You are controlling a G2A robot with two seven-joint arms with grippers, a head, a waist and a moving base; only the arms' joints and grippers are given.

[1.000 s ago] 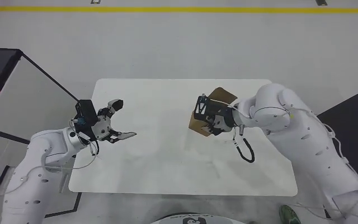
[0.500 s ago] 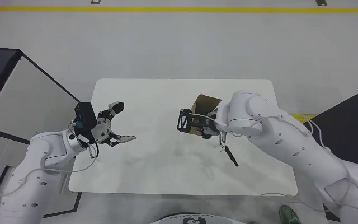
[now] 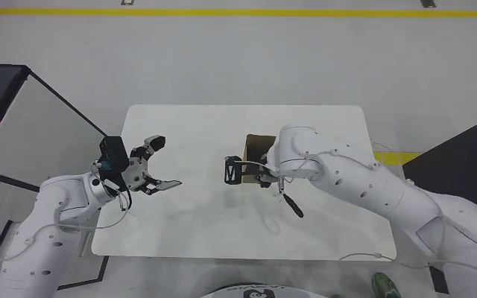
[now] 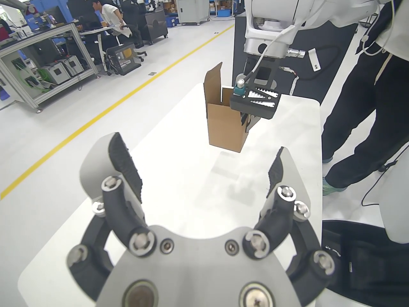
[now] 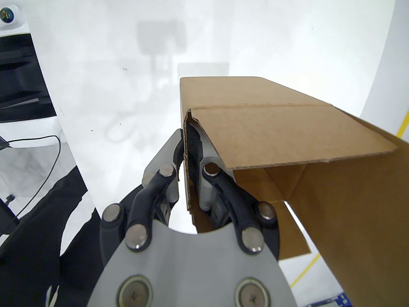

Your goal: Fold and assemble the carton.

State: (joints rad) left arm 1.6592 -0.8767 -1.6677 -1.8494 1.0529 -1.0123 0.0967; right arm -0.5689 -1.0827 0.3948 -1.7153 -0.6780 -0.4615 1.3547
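When scanning outward from the left wrist, note first the left grey-metal gripper with black ribbed pads [image 4: 198,146], spread wide, clasping nothing, above the white rectangular table [image 4: 179,190]. Farther on, near the table's middle, find the right gripper of like build [image 5: 188,148] pinched tight on one side wall of a brown corrugated-cardboard carton [image 4: 223,127], upright, one top flap raised. Count: two grippers, one carton, one table.
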